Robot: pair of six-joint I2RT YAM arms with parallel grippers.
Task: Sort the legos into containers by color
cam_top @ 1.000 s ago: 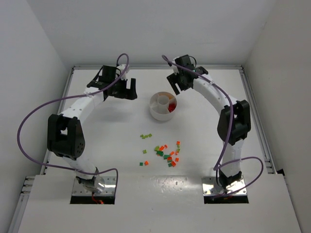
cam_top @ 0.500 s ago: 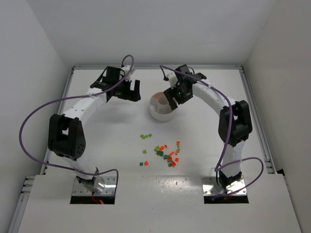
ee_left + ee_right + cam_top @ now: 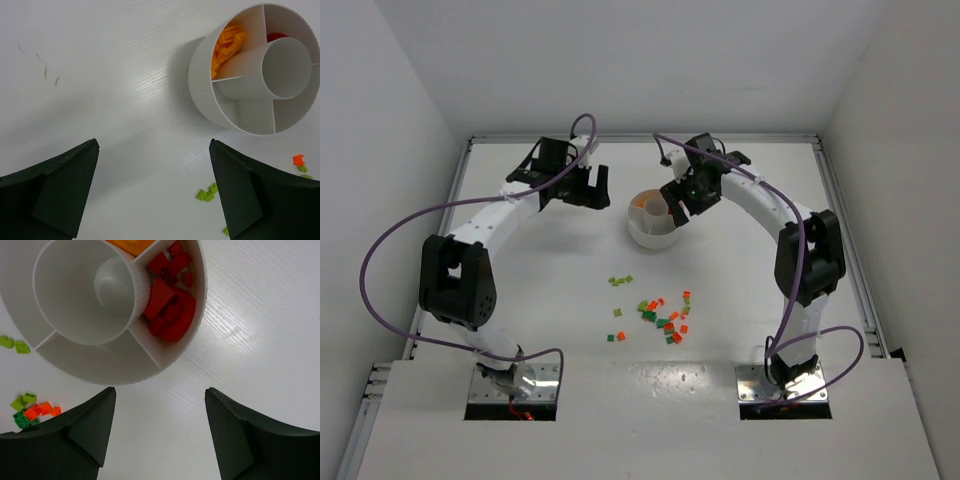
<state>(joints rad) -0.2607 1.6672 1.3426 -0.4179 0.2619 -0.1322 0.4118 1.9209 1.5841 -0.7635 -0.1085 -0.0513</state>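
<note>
The round white dish [image 3: 645, 232] with its wedge containers stands mid-table. One wedge holds orange legos [image 3: 227, 42], another red legos [image 3: 170, 300]; the wedges nearest the loose pile show no bricks. Loose legos [image 3: 665, 318] in red, orange and green lie scattered in front of the dish, with a few light-green ones [image 3: 620, 281] to their left. My right gripper [image 3: 677, 205] hangs over the dish's far right rim, open and empty [image 3: 160, 390]. My left gripper [image 3: 588, 190] hovers left of the dish, open wide with nothing between its fingers [image 3: 153, 145].
The dish's round central hub [image 3: 115, 287] is hollow. White walls close the table on the left, back and right. Purple cables loop from both arms. Faint scuff marks [image 3: 45, 70] show on the tabletop left of the dish.
My right gripper came forward from behind the dish to hang over its far right rim, its jaws narrowing slightly. My left gripper shifted a little right, toward the dish.
</note>
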